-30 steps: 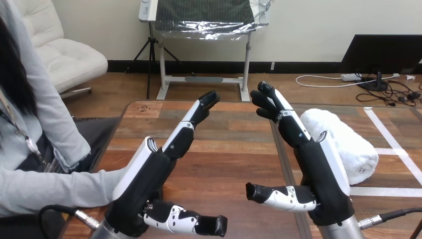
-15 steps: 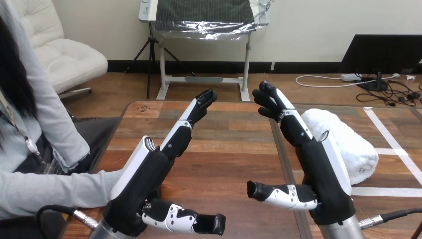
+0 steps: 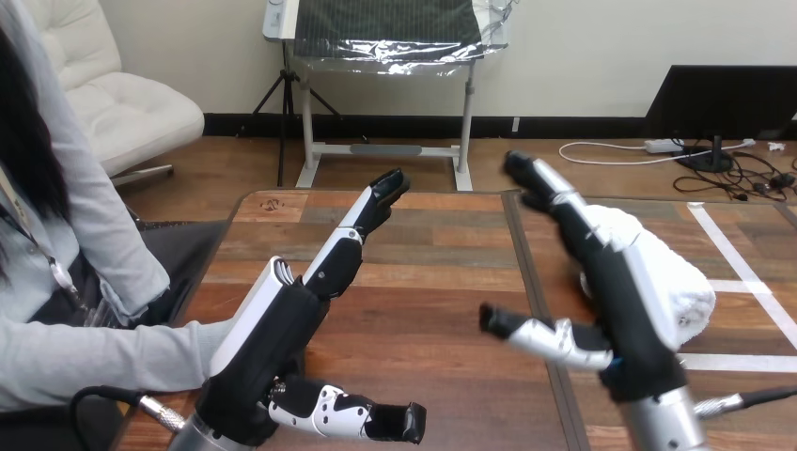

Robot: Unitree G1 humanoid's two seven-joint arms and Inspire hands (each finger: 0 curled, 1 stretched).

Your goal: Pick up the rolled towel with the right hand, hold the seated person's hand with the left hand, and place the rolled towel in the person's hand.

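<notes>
Across the middle and lower frame runs the wooden table (image 3: 442,282), and everything the task needs sits at its two ends. At the left edge the person's grey sleeve (image 3: 103,362) lies along the table side and runs in behind the robot's left hand (image 3: 273,348). The person's own hand is hidden there, so I cannot tell whether the two touch.

The left hand stands on edge at lower left. Its fingers are straight and point toward the upper middle, its thumb is stretched out low to the right, and it has hold of nothing. That placement looks meant to put it beside the arm it must take.

At centre right the right hand (image 3: 625,301) is raised the same way, with fingers straight, thumb spread toward the left and nothing grasped. Its palm faces the frame's centre and its back is turned to the rolled towel (image 3: 691,291), probably ready to swing over the towel.

The towel lies on the table just behind this hand, toward the right edge, and whether they touch is unclear. The pick-up appears not yet begun. The open tabletop between the hands looks free, and only flat white tape strips (image 3: 752,360) cross the boards near the towel. The hand itself screens much of the roll.
</notes>
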